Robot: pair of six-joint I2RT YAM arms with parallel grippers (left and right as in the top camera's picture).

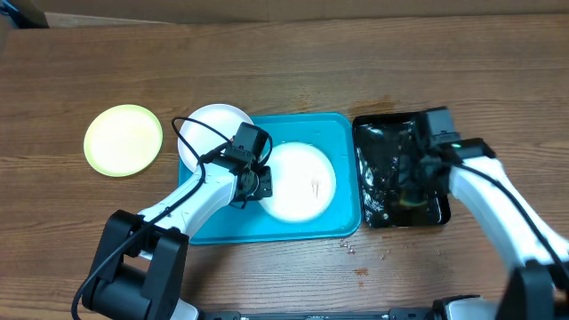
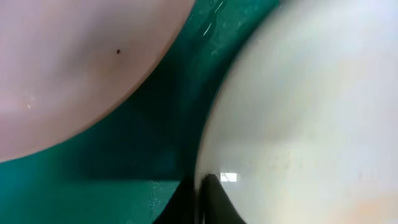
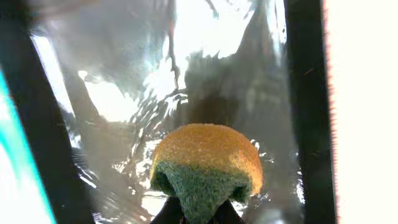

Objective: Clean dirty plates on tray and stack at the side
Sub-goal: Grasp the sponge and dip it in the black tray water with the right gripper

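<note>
in the blue tray [image 1: 320, 227] on the desk [image 1: 356, 62]: middle plate [image 1: 302, 182], white, lying flat. clamped on its left rim: left pincer [image 1: 253, 184], fingers [image 2: 221, 202] close together with the edge between them. over the tray's far left corner, partly off it: second white plate [image 1: 209, 129]. well apart to the left, on bare desk: green plate [image 1: 124, 140]. just right of the blue tray: black tray [image 1: 373, 213], glossy. above it: right pincer [image 3: 198, 216], squeezed tight on a yellow-and-green sponge [image 3: 205, 165].
</note>
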